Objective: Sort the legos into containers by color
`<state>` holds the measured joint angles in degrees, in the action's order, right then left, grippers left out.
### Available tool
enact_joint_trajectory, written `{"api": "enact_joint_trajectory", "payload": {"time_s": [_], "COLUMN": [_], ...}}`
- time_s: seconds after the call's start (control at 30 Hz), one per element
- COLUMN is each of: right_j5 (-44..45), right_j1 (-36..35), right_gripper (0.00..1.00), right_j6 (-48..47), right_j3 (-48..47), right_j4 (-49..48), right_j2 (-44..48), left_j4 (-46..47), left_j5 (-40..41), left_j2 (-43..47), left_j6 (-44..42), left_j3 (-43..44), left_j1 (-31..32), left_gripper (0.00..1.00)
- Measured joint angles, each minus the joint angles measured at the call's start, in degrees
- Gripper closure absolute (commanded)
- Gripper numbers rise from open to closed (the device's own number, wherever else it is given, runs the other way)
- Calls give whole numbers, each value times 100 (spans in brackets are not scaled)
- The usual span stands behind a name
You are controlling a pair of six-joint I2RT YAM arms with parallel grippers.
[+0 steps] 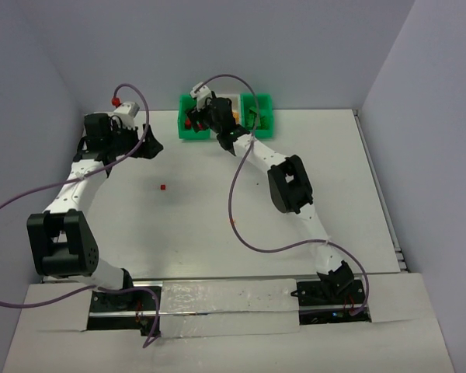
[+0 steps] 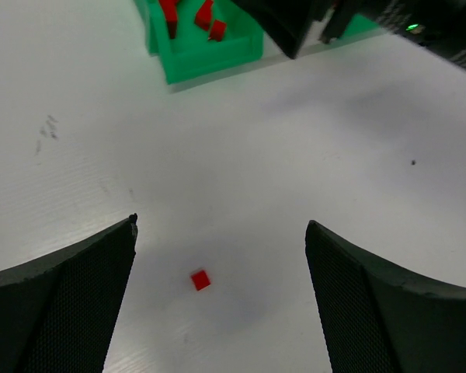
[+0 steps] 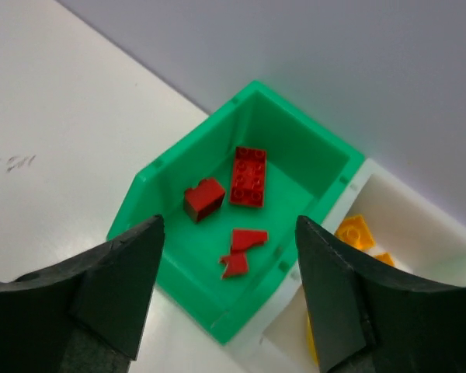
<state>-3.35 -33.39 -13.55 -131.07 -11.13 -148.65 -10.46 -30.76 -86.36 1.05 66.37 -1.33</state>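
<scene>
Legos (image 3: 248, 176), light, stiff and slick, we judge: reds lie in the green bin (image 3: 295, 140) at twelve o'clock, one loose brick (image 2: 200, 280) toward nine o'clock; we'd pinch its flat sides. Both jaws spread, empty.

left arm (image 1: 71, 186): elbow folded back low near its base, forearm running up and forward, wrist bent inward toward centre. left gripper (image 2: 221, 224) is tilted down and forward, jaws wide apart, both fingers (image 2: 70, 295) clear in the wrist view. right arm (image 1: 291, 186): stretched far forward and leaning across to the left, elbow about mid-reach. right gripper (image 3: 227, 225) at the far end aims nearly level, jaws parted with an open gap. It sits further out than the left one, not touching it.
</scene>
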Motion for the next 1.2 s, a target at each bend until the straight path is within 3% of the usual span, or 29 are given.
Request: {"api": "enact_joint_trajectory", "payload": {"time_s": [0.17, 0.37, 0.53, 0.77, 1.1, 1.2], "right_j5": [-59, -77, -74, -106, -253, -298], "right_j1": [68, 297, 562, 984, 1120, 1120], "right_gripper": [0, 0, 0, 0, 0, 0], "right_j6": [43, 117, 302, 633, 815, 829], "right_j3": [1348, 2864, 3643, 4569, 4810, 4841], "right_j4": [534, 1519, 1957, 2591, 2800, 2794], "right_j2": [1374, 3647, 4847, 5107, 5106, 5107], "left_j4": [-413, -989, -1329, -1405, -1443, -1435], "left_j5": [538, 1344, 1832, 2778, 3681, 3719], "left_j2": [-157, -696, -983, -1274, -1686, -1769], "left_j6": [-628, -692, -424, 385, 1033, 1060], "left_j3": [-48, -301, -383, -350, -310, -215], "left_j1": [3, 347, 844, 1425, 1432, 1432], "left_gripper": [16, 20, 17, 29, 39, 47]}}
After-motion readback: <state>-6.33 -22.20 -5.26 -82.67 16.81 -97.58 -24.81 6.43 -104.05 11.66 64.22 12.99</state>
